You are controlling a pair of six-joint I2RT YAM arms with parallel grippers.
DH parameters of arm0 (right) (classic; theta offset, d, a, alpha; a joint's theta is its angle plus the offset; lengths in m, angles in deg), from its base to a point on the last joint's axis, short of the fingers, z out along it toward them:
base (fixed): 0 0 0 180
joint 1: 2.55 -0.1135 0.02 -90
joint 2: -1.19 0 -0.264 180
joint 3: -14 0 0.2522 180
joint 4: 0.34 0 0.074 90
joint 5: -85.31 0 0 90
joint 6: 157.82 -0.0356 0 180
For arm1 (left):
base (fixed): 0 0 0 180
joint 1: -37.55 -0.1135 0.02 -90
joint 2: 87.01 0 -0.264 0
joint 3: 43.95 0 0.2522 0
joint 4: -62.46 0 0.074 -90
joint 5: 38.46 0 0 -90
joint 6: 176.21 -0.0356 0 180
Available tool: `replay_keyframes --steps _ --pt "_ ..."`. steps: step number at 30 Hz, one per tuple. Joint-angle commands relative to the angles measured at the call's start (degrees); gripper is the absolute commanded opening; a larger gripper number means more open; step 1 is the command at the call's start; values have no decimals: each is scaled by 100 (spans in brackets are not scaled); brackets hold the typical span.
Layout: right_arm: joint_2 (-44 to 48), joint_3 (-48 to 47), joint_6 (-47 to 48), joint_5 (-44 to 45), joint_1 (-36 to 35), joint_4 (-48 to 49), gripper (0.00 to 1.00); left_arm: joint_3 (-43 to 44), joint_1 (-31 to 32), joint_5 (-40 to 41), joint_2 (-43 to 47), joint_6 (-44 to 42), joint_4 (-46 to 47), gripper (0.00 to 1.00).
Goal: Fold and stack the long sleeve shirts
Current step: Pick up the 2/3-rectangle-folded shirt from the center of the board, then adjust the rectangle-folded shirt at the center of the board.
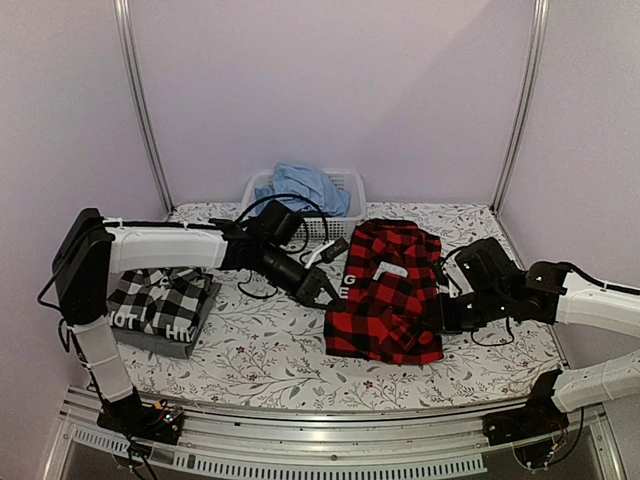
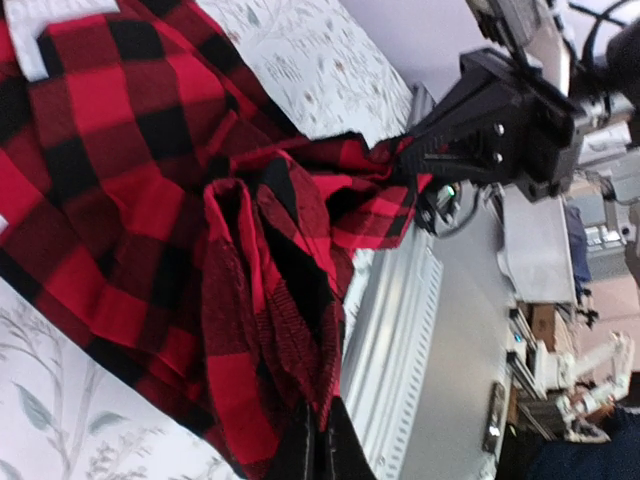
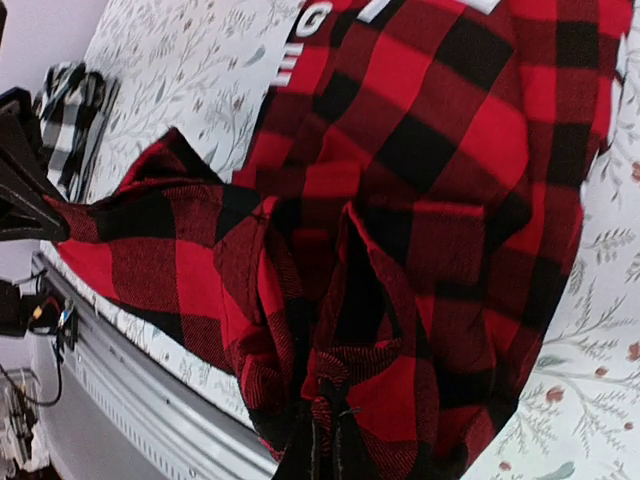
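Note:
The red-and-black check long sleeve shirt [image 1: 385, 295] lies rumpled right of the table's middle, partly folded. My left gripper [image 1: 327, 292] is shut on its left edge, and in the left wrist view the cloth [image 2: 250, 270] bunches up between the closed fingers [image 2: 318, 445]. At the opposite edge my right gripper [image 1: 441, 314] is shut on the cloth too; a fold [image 3: 400, 330] rises from that closed gripper [image 3: 331, 445]. A folded black-and-white check shirt [image 1: 160, 298] rests on a plain grey one [image 1: 150, 335] at the left.
A white basket [image 1: 347, 184] with blue cloth [image 1: 300, 188] stands at the back middle. The table carries a floral cover [image 1: 260, 345]. A metal rail [image 1: 330, 440] runs along the near edge.

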Motion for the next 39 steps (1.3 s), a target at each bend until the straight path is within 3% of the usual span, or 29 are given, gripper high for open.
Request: replay_keyframes --steps 1,6,11,15,19,23,26,31,39 --pt "496 720 -669 -772 -697 -601 1 -963 481 -991 84 -400 -566 0" --pt "753 1199 -1222 -845 -1106 -645 19 -1466 812 -861 -13 -387 -625 10" --pt "906 754 -1215 -268 -1109 -1116 49 -1365 782 -498 275 -349 -616 48" --pt "967 323 -1189 341 -1110 -1433 60 -1218 602 -453 504 -469 -700 54" --pt "824 25 -1230 1226 -1090 -1342 60 -883 257 182 397 -159 -559 49" --pt "94 -218 -1049 1420 -742 -952 55 -175 146 865 -195 133 -522 47" --pt "-468 -140 -883 1190 -322 -233 49 131 81 1098 -660 388 -357 46" --pt "-980 19 -620 681 296 664 49 388 69 1158 -1125 683 -220 47" --pt "-1710 277 -398 73 711 1646 47 569 83 1156 -1465 827 -67 47"
